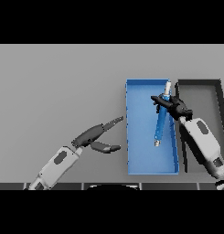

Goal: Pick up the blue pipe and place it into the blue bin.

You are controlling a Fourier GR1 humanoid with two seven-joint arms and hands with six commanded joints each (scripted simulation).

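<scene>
- Blue pipe [160,124] w/ pale ends: held over the blue bin [141,151], slanted, top end near the bin's far right corner, lower end pointing toward the bin's middle.
- Right hand [170,104] has its fingers curled round the pipe's upper part; arm comes in from the lower right, crossing the bin's right wall.
- Can't tell if the pipe's lower end touches the bin floor or hangs just above it; from this angle it sits fully inside the bin's outline.
- Left hand [98,136] idle on the table [58,82], just left of the bin, fingers straight and relaxed, thumb apart, holding nothing.
- Dark bin [213,82] stands right beside the blue one, on its right; part hidden by the right arm. Not part of the job.
- Progress, my read: pick-up done, carry done, pipe already over the right container. Approx. last stretch of the task.
- Left to do: lower if needed, let go, pull the hand back w/o dragging the pipe out.
- Risk, as a guess: pipe is tilted, so on release it may roll or tip toward the right wall; top end is close to the far rim and could catch there.
- Bin looks long enough to take the pipe lengthwise, so it should settle flat inside.
- No need for the left hand at this stage, imo.
</scene>
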